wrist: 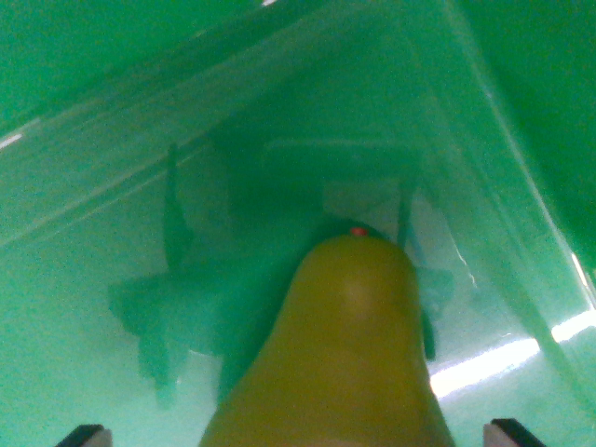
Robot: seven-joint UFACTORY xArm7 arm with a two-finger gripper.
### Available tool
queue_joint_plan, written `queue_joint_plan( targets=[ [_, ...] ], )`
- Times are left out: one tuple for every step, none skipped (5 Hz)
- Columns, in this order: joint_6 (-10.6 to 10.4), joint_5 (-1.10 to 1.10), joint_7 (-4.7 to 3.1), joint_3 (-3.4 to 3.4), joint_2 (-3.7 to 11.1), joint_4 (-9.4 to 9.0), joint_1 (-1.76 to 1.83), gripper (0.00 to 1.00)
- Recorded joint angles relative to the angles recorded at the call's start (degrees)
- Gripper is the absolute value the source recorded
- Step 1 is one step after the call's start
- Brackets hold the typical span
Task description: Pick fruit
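A yellow-green pear (345, 354) fills the lower middle of the wrist view, very close to the camera, its narrow end with a small red spot pointing away. My gripper (300, 435) shows only as two dark fingertips (84, 435) at the bottom corners, one on each side of the pear. A gap shows between each tip and the fruit, so the gripper reads as open around the pear. The pear's lower part is cut off by the frame edge.
A translucent green bin (484, 121) surrounds everything, its walls slanting up on the wrist view's left and right. The dark shadow of the gripper falls on the bin floor (177, 307) behind the pear. Bright reflections streak the lower right.
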Motion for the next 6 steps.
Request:
queue_joint_plan(
  targets=[
    [0.00, 0.00, 0.00, 0.00, 0.00, 0.00, 0.00, 0.00],
    [-0.16, 0.00, 0.08, -0.02, 0.07, -0.16, -0.03, 0.00],
    [-0.16, 0.00, 0.08, -0.02, 0.07, -0.16, -0.03, 0.00],
    [-0.16, 0.00, 0.08, -0.02, 0.07, -0.16, -0.03, 0.00],
    [-0.16, 0.00, 0.08, -0.02, 0.07, -0.16, -0.03, 0.00],
    [-0.16, 0.00, 0.08, -0.02, 0.07, -0.16, -0.03, 1.00]
  ],
)
